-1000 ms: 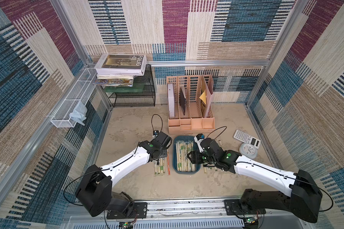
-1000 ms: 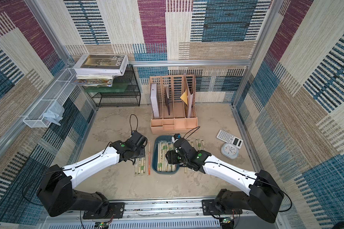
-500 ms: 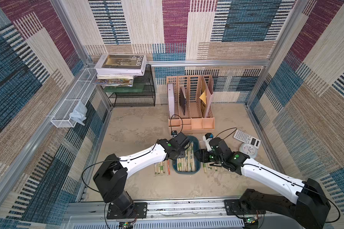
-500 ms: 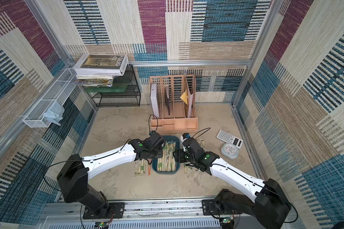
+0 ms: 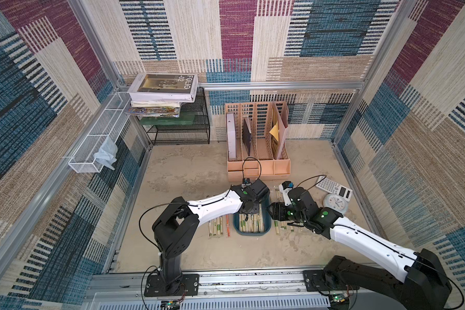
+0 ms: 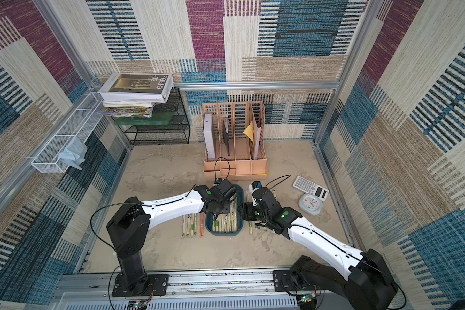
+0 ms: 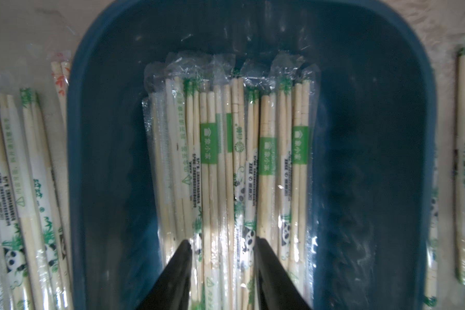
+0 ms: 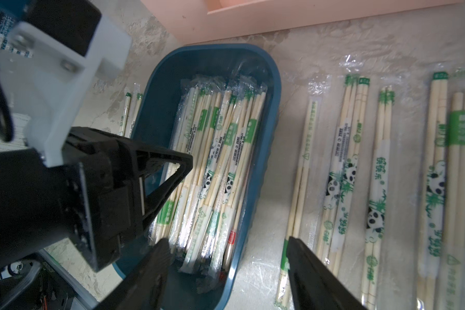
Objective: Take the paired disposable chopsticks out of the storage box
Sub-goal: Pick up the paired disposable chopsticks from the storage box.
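The storage box is a dark teal tray on the table, in front of both arms. Several paired disposable chopsticks lie lengthwise inside it in clear wrappers. More pairs lie on the table to its left and right. My left gripper is down in the box, open, its fingers straddling a few wrapped pairs in the pile. My right gripper is wide open over the box's right wall, holding nothing.
A peach file organizer stands just behind the box. A calculator and a round clock lie at the right. A black mesh rack with books sits back left, beside a white wire basket.
My left gripper has swung right from the loose pairs beside the box and now sits inside it. My right gripper has shifted right, from over the box to its right wall.
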Motion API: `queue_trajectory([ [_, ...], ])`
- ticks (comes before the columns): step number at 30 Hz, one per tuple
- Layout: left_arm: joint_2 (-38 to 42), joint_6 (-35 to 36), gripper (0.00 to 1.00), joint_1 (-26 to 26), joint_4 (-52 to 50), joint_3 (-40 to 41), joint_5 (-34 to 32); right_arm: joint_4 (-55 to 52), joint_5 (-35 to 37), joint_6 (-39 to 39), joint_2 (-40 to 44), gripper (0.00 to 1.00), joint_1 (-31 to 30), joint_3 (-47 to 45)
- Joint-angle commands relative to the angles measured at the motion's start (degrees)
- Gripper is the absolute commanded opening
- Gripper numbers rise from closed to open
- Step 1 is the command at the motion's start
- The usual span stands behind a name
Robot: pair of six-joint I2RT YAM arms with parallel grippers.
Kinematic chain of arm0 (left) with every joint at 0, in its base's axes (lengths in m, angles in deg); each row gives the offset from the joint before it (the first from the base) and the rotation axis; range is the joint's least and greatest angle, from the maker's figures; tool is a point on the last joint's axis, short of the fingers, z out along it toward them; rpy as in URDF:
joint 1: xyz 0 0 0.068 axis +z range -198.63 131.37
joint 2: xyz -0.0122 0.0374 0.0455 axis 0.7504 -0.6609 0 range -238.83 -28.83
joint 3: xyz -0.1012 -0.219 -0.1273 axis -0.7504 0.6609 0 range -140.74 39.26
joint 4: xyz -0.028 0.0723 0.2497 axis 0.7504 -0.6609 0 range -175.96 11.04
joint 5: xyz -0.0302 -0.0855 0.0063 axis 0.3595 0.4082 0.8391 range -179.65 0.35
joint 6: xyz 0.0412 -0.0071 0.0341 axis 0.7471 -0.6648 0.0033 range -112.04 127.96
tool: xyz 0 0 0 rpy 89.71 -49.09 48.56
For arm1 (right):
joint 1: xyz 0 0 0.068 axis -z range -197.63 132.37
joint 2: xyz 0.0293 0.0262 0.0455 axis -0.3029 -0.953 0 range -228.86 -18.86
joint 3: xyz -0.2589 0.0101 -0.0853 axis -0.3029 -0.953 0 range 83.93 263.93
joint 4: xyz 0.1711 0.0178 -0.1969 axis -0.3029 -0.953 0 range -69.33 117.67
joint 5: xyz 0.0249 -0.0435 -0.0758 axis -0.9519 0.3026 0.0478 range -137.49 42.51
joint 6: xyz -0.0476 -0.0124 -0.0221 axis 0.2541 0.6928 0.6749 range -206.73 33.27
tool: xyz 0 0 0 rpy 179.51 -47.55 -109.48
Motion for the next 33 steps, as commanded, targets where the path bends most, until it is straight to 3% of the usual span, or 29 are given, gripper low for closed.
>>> queue_trajectory([
  [1, -0.93, 0.31, 0.41, -0.06, -1.66, -0.04, -1.92, -0.15, -0.40, 0.37, 0.04, 0.72, 0.07, 0.34],
  [13, -4.38, 0.15, 0.39, -0.05, -0.04, 0.87, -1.90, -1.08, -0.03, 0.67, 0.89, 0.72, 0.42, 0.07],
  [16, -4.61, 0.24, 0.35, -0.09, 0.32, 0.96, -1.44, -1.07, -0.08, 0.81, 0.85, 0.72, 0.48, 0.16],
  [21, -3.43, 0.37, 0.27, -0.06, 0.77, 1.27, -1.26, -0.76, -0.25, 0.79, 0.51, 0.72, 0.64, 0.10],
  [33, 0.23, 1.09, 0.26, -0.39, 2.00, 2.06, -0.63, -0.42, -0.42, 0.81, -0.11, 0.72, 0.59, 0.39],
])
